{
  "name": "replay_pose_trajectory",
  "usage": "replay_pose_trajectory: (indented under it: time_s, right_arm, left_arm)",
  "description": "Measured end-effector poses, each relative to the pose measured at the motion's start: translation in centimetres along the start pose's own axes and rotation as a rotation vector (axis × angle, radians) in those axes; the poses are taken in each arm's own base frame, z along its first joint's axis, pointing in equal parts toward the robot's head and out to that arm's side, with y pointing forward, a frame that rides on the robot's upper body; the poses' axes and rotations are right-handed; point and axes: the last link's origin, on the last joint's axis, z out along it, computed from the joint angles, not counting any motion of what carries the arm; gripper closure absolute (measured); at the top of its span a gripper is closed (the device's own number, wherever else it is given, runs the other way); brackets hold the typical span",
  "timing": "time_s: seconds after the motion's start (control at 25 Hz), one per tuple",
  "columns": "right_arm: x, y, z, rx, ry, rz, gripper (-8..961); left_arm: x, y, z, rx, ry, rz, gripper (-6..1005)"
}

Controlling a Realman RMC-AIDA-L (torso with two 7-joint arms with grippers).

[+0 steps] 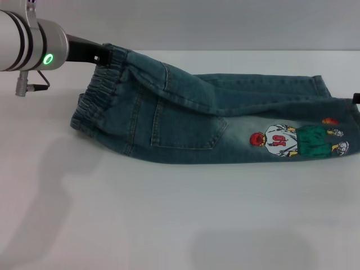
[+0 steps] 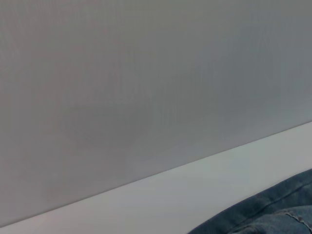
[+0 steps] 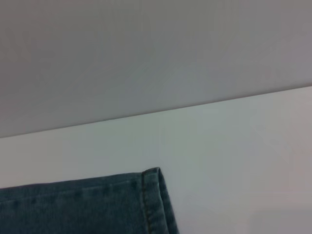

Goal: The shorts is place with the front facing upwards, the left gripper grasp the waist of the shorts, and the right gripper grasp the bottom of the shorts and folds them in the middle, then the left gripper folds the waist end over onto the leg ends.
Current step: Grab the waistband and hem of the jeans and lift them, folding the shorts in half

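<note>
Denim shorts (image 1: 185, 112) lie folded lengthwise on the white table (image 1: 169, 225). At the left, the left gripper (image 1: 100, 57) pinches the elastic waistband (image 1: 98, 93) and holds its far corner raised. At the right, the leg ends (image 1: 337, 112) rest flat beside the cartoon patch (image 1: 298, 140); only a dark sliver of the right gripper (image 1: 356, 98) shows, and whether it is spread or closed cannot be told.

White table (image 1: 169, 214): smooth, matte, fills most of the head view from the near edge to the far edge. Soft grey shadows lie on it, one broad patch at the near left, one fainter low and right of centre. Grey wall (image 1: 225, 22) stands behind, plain and unmarked, meeting the tabletop in a straight line. Left wrist view shows the same wall (image 2: 146, 87) over most of the picture, a strip of table (image 2: 204, 190) below it. Right wrist view: wall (image 3: 146, 53) above, table (image 3: 234, 161) below.
</note>
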Motion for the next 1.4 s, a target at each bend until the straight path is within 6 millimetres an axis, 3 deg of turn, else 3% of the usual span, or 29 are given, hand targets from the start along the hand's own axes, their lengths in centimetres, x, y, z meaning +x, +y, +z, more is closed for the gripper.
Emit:
replay_pose_trajectory:
  time_s: [0.76, 1.28, 1.4]
  right_arm:
    - [0.7, 0.8, 1.9, -0.008, 0.035, -0.012, 319]
    - [0.8, 1.0, 2.1, -0.012, 0.046, -0.023, 318]
    - [0.9, 1.0, 2.1, -0.019, 0.049, -0.04, 424]
  left_arm:
    - [0.1, 0.0, 0.0, -0.001, 0.002, 0.001, 905]
    - [0.1, 0.4, 0.0, -0.008, 0.002, 0.009, 890]
    - [0.2, 0.5, -0.1, -0.016, 0.005, 0.005, 887]
